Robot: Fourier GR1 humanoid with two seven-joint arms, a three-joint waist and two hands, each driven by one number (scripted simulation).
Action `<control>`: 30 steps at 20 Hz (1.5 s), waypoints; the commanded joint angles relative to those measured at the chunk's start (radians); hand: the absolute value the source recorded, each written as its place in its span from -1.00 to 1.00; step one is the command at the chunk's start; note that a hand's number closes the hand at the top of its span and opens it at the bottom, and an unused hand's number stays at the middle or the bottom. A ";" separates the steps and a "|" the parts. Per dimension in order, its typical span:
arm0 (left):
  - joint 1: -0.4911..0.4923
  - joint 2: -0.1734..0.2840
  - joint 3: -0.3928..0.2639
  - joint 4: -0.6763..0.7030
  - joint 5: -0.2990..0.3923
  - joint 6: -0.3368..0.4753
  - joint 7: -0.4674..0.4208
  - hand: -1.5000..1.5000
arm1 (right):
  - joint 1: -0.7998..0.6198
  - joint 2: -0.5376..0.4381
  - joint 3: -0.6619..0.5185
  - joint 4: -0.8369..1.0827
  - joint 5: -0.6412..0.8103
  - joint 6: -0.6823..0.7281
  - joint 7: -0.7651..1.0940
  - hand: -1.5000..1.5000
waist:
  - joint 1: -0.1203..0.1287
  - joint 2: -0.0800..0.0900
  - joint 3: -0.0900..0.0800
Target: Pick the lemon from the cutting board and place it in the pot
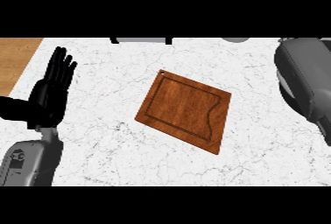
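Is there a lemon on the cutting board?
No, the cutting board shows only bare wood, with no lemon on it.

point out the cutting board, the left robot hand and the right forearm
cutting board (pixel 184 109), head view, middle of its wooden top, no lemon on it
left robot hand (pixel 50 94), head view, on the palm, fingers straight and up
right forearm (pixel 304 83), head view, on its grey shell; the hand is out of view

no text, label, brand, number or sign can be read anywhere here, neither on the wooden cutting board, nor on the marbled tabletop, nor on the grey forearm at the lower left.
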 commanded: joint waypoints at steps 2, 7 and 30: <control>0.029 -0.012 0.015 0.027 -0.003 0.008 -0.039 0.00 | 0.085 -0.064 -0.062 -0.043 -0.014 -0.095 0.105 1.00 | -0.032 -0.009 0.000; 0.023 -0.004 0.026 -0.013 0.005 0.014 -0.004 0.00 | 0.220 -0.099 -0.116 -0.101 -0.028 -0.171 0.046 1.00 | -0.032 -0.010 0.001; -0.004 0.005 0.037 0.018 0.009 -0.038 -0.018 0.00 | 0.421 -0.138 -0.497 0.014 -0.496 -0.213 -0.601 -1.00 | -0.004 0.002 0.002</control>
